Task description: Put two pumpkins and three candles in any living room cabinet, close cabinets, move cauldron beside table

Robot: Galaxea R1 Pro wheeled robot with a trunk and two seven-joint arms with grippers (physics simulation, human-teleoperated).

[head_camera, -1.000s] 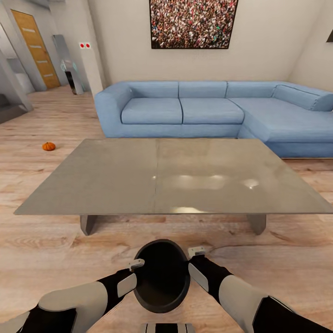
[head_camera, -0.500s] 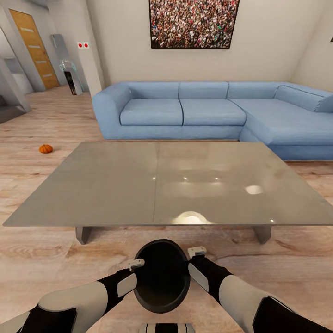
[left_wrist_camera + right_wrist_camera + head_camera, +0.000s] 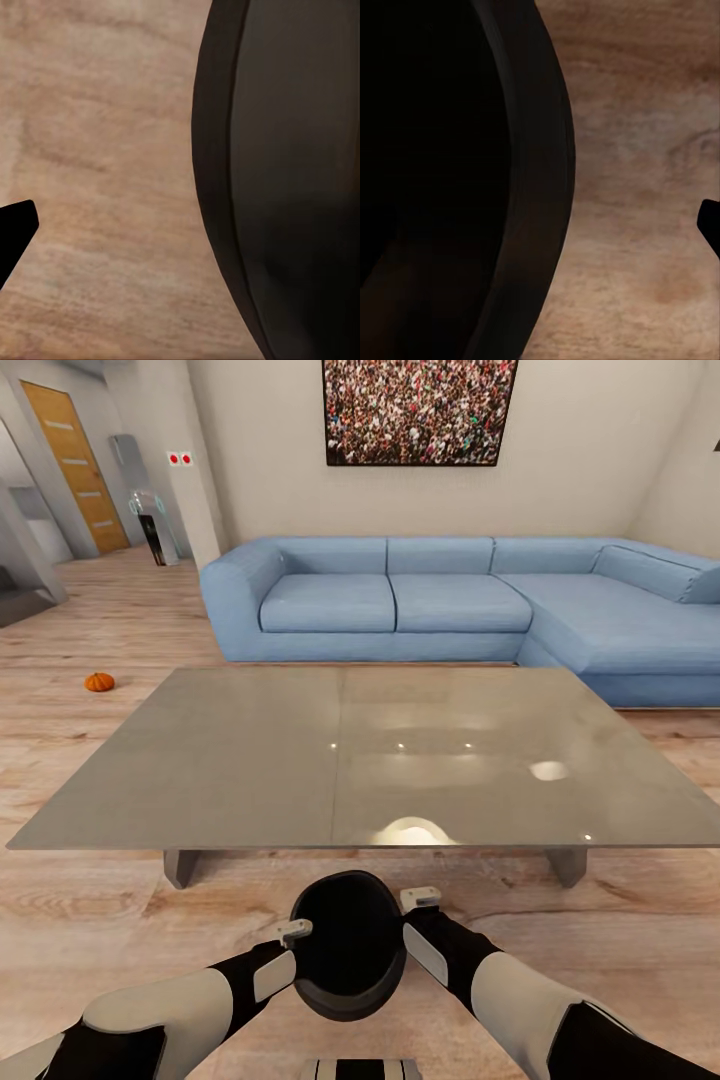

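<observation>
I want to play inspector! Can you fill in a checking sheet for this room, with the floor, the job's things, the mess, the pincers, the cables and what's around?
Surface: wooden floor; grey table top bare, with light glints.
Job's things: black cauldron held between both arms, just in front of the table's near edge; one orange pumpkin on the floor, far left of the table.
Clutter: nothing seen.
Pincers: left pincer and right pincer press the cauldron's two sides; finger spread cannot be told.
Cables: nothing seen.
Surroundings: blue corner sofa, crowd picture on the wall, wooden door.
</observation>
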